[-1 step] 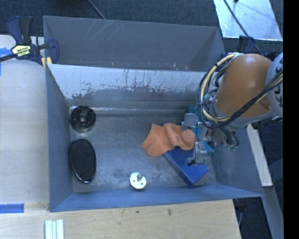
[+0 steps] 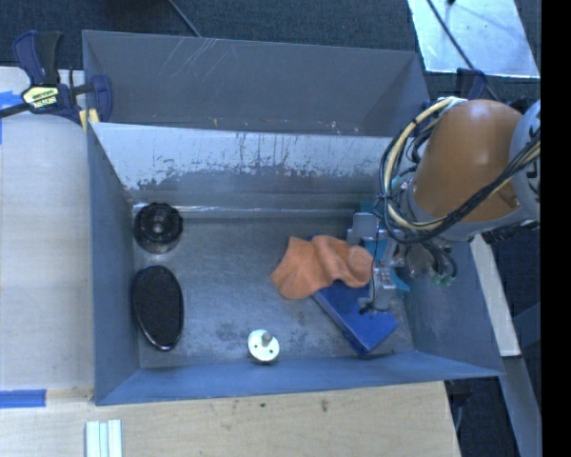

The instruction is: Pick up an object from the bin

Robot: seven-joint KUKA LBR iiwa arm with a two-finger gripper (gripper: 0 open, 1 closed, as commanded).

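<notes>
The claw [image 2: 381, 291] hangs low at the right of the bin [image 2: 266, 160] — just beside the orange cloth [image 2: 314, 267] and over the blue block [image 2: 354, 324]. Wide or narrow — I cannot tell. A black oval thing [image 2: 159, 305] lies left.

The floor [image 2: 266, 3] at the top is dark carpet. A pale wooden desk [image 2: 38, 255] is at the left.

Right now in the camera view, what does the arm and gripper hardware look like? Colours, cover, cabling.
The wrist carries a smooth, domed orange-brown cover. A bundle of cables, yellow, white and black, loops round the cover's left side and runs down toward the tool. The gripper is a narrow grey metal unit with pale blue parts. Any markings are too small to tell.
</notes>
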